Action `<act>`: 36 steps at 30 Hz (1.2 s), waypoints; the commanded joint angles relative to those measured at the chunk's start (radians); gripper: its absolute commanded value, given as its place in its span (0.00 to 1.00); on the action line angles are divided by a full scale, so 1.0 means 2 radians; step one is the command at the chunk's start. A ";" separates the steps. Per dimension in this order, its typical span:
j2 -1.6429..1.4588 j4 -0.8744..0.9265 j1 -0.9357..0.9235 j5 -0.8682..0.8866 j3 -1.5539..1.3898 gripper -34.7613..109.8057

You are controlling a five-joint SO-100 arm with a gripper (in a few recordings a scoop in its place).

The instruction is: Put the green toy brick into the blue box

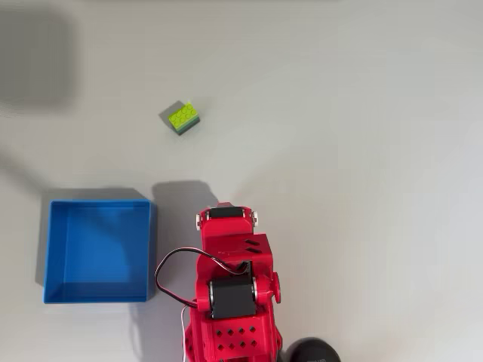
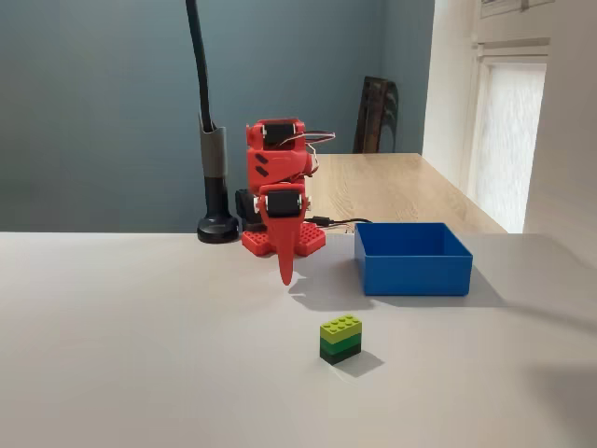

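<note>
The green toy brick [image 1: 183, 118] [image 2: 340, 338] stands alone on the pale table, its lime studded top over darker layers. The blue box [image 1: 98, 205] [image 2: 415, 273] is a shallow square tray with nothing in it, lying beside the red arm's base. My gripper [image 2: 285, 269] hangs from the folded arm and points down at a slant just above the table, its red fingers closed to a single tip with nothing between them. It sits between the arm's base and the brick, well short of the brick and apart from the box. In the overhead view the arm's body [image 1: 230, 249] covers the gripper.
A black post on a round foot [image 2: 218, 227] [image 1: 313, 351] rises next to the arm's base. A wooden table [image 2: 392, 187] stands behind the work surface. Bare tabletop lies all around the brick.
</note>
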State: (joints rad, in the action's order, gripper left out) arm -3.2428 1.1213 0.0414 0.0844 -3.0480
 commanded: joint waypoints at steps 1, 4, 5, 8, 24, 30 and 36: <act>-0.010 0.005 0.001 0.005 0.001 0.24; -0.010 0.005 0.005 -0.004 0.001 0.24; -0.010 0.005 0.005 0.000 0.001 0.24; -0.008 -0.009 0.006 0.003 0.007 0.24; 0.213 -0.025 0.008 -0.030 0.193 0.24; 0.368 -0.025 0.014 -0.048 0.303 0.24; 0.504 -0.046 0.031 -0.097 0.416 0.24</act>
State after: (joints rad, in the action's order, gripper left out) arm -2.3700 1.0477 0.0736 -0.0552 -2.3961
